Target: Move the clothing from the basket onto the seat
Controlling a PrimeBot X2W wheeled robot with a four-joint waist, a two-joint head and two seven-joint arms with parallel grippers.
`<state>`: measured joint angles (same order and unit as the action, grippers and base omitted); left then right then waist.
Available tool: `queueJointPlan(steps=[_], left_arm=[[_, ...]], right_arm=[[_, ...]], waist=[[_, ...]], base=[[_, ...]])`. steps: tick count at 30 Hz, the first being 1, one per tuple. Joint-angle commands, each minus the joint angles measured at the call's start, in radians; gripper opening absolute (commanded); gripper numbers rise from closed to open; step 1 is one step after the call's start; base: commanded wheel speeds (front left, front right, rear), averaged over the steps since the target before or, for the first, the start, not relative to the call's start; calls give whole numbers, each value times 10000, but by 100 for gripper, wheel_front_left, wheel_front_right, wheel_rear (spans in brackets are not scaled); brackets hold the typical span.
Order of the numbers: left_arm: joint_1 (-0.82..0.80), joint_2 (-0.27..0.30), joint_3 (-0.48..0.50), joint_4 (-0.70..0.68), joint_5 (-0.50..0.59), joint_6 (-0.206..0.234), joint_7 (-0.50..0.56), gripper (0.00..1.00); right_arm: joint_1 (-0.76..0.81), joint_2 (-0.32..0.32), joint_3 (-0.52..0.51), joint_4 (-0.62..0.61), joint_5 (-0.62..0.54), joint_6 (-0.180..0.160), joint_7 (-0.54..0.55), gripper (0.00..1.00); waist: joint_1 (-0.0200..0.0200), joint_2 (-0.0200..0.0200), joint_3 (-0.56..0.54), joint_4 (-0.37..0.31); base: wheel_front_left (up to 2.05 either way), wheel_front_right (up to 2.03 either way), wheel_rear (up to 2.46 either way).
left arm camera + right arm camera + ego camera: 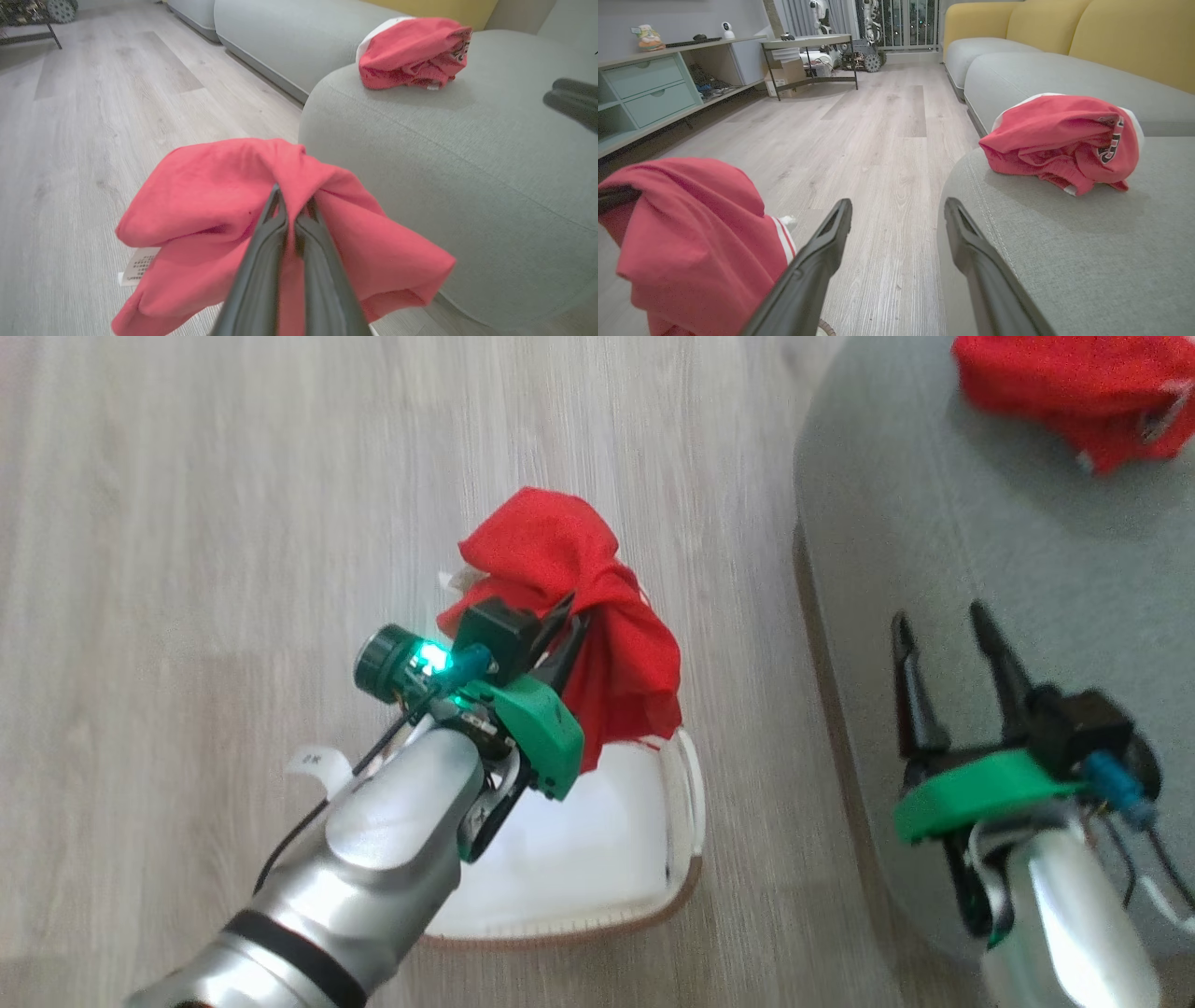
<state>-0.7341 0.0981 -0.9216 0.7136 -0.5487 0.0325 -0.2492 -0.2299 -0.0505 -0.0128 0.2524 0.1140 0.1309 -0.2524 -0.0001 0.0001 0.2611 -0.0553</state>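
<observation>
- Left tool (293, 199): fingers pressed narrow on a fold of the held garment (210, 186), centre frame in the left wrist view.
- Right tool (938, 616): fingers wide apart with nothing between them, lower right of the head view, over the seat (980, 523) close to its rounded left edge.
- Open room: bare wooden floor (233, 523) across the left half of the head view. A narrow strip of floor separates the basket (689, 803) from the seat edge.
- Held garment: bright red, bunched, draping both sides of the fingers. It hangs over the upper end of the basket; whether its hem touches the rim, I cannot tell.
- Second garment (1059, 135): red with white trim, crumpled on the seat, upper right corner of the head view, well apart from both tools.
- Head view shows the basket's white floor and brown rim at lower centre.
- Right wrist view shows white stripes on the held garment's edge, dark lettering on the second garment, and yellow back cushions (1087, 32) at upper right.
- Left wrist view shows the right tool's dark fingertips at the right edge.
</observation>
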Motion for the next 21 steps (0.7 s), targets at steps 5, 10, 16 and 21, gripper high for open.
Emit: queueJointPlan(steps=[5, 10, 16, 21], left_arm=[[140, 172, 551, -604, 25, -25, -125, 0], [152, 181, 673, -890, 38, -20, -125, 0], [-1, 151, 668, -1018, 3, 4, -62, 0], [-28, 87, 608, -1070, -51, 12, 44, 0]], right_arm=[[587, 3, 682, 154, 67, -2, -93, 100], [913, 3, 1337, 379, 194, -2, -93, 100], [1098, 3, 2611, 411, 546, -2, -93, 100], [1178, 3, 3477, 391, 788, -2, -93, 100]], waist=[[1, -1, -2275, 165], [1, -1, -2976, 223], [1, -1, -3482, 412], [1, -1, -3690, 586]], base=[[0, 0, 0], [0, 0, 0], [0, 0, 0], [0, 0, 0]])
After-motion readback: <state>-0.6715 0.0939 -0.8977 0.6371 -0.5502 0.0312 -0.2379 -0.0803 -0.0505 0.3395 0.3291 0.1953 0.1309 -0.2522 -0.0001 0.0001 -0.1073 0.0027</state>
